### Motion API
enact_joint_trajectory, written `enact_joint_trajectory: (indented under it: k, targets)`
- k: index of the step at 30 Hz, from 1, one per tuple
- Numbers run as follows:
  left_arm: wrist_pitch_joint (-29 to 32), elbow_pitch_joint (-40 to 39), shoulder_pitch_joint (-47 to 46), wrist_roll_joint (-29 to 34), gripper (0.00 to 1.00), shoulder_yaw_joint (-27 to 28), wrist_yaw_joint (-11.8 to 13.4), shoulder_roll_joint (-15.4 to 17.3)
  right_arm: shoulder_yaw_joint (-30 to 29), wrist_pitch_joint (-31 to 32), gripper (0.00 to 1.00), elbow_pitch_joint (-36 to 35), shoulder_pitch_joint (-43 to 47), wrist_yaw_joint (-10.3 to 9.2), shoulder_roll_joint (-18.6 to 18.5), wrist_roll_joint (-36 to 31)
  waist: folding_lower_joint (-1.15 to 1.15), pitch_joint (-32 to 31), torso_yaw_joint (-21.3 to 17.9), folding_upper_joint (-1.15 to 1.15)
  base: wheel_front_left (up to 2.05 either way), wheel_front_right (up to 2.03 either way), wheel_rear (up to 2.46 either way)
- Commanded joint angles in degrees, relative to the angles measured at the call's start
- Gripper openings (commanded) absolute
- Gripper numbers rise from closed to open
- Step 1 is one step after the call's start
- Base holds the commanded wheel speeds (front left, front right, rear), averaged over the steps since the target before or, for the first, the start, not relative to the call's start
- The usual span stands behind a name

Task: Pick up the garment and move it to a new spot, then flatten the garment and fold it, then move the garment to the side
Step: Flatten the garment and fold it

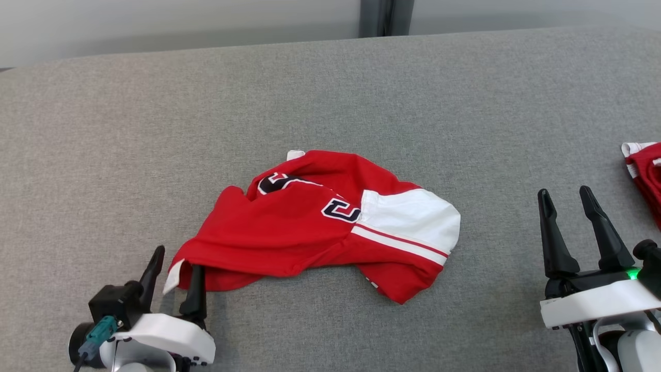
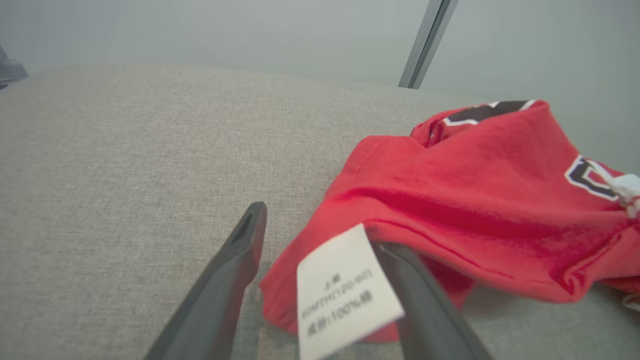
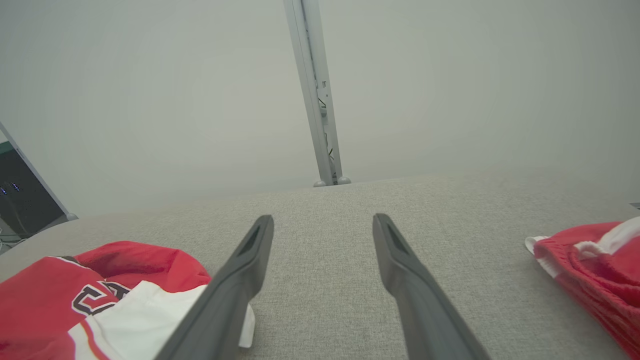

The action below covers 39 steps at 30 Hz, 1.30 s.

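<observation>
The garment [image 1: 310,227] is a red jersey with white panels and dark letters, lying crumpled in the middle of the grey padded surface [image 1: 330,93]. My left gripper [image 1: 178,258] stands open at its near left corner. That red corner [image 2: 475,200] and its white care label [image 2: 345,290] lie between my fingers and rest against the right finger [image 2: 425,300]. Far to the right, my right gripper [image 1: 564,191] is open and holds nothing, apart from the jersey. In the right wrist view the jersey [image 3: 50,290] lies left of that gripper [image 3: 322,217].
A second red and white piece of clothing [image 1: 645,170] lies at the right edge of the surface, just right of my right gripper [image 3: 595,270]. A dark vertical post [image 1: 384,18] stands behind the surface's far edge, against a pale wall.
</observation>
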Motion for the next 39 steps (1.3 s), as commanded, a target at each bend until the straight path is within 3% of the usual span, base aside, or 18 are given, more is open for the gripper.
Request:
enact_joint_trajectory:
  k: [1, 13, 25, 39]
  targets:
    - [-1.06, -1.08, -1.18, 0.41, 1.0, 1.07, -0.61, -0.13, -0.38, 0.39, 1.0, -0.51, 0.53, 0.02, -0.34, -0.16, 0.0, -0.46, 0.37, 0.0, 0.0, 0.0, 0.0]
    - [-1.93, -8.02, -1.23, 3.72, 1.0, 3.97, -0.43, 0.46, -0.62, 1.48, 1.0, -1.58, 1.98, 0.02, -0.17, -1.0, 0.0, -3.32, 1.2, 0.0, 0.0, 0.0, 0.0]
    - [-1.68, -7.98, 4.02, 1.75, 1.0, 6.15, 0.53, 1.6, -1.29, 2.21, 1.0, -2.11, 4.58, 0.02, 0.01, -1.3, 0.0, -6.76, 1.97, 0.0, 0.0, 0.0, 0.0]
    - [1.48, -12.42, 7.74, 2.06, 1.0, 4.1, 1.22, 2.54, -1.08, 4.26, 1.0, -2.98, 8.26, 0.02, 0.46, -2.32, 0.0, -11.95, 1.61, 0.0, 0.0, 0.0, 0.0]
